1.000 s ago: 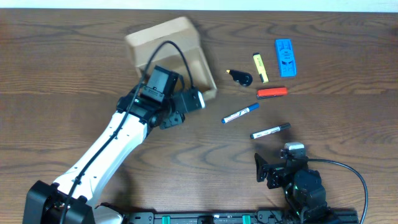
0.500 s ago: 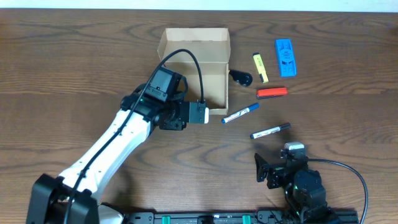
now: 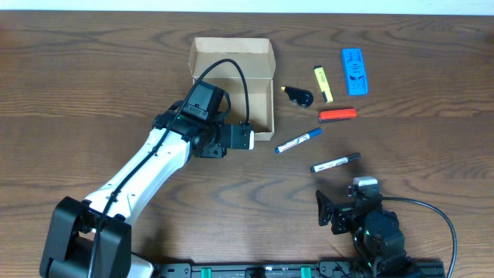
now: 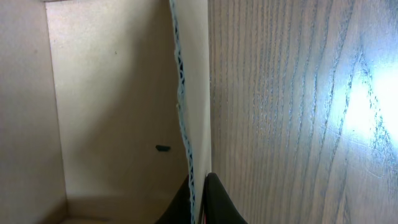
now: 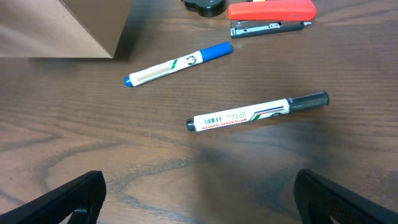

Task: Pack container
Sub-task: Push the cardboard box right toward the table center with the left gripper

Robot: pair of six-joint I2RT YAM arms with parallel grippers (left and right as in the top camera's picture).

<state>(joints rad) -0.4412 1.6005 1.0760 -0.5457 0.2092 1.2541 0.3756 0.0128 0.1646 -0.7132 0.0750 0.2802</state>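
Note:
The tan cardboard container (image 3: 231,55) stands open near the table's back middle. My left gripper (image 3: 247,137) is shut on its front wall; in the left wrist view the fingers (image 4: 198,199) pinch the wall's edge (image 4: 181,112), with the empty inside at left. A blue-capped marker (image 3: 299,140) and a black-capped marker (image 3: 335,162) lie to its right, also in the right wrist view (image 5: 179,63) (image 5: 258,112). My right gripper (image 5: 199,199) is open and empty near the front edge (image 3: 351,208).
A red stapler (image 3: 337,114), a black small object (image 3: 298,96), a yellow highlighter (image 3: 323,83) and a blue case (image 3: 354,71) lie at the back right. The stapler also shows in the right wrist view (image 5: 271,14).
The left gripper has turned the container square to the table and shifted it slightly right and toward the front over the last second. The right arm has not moved.

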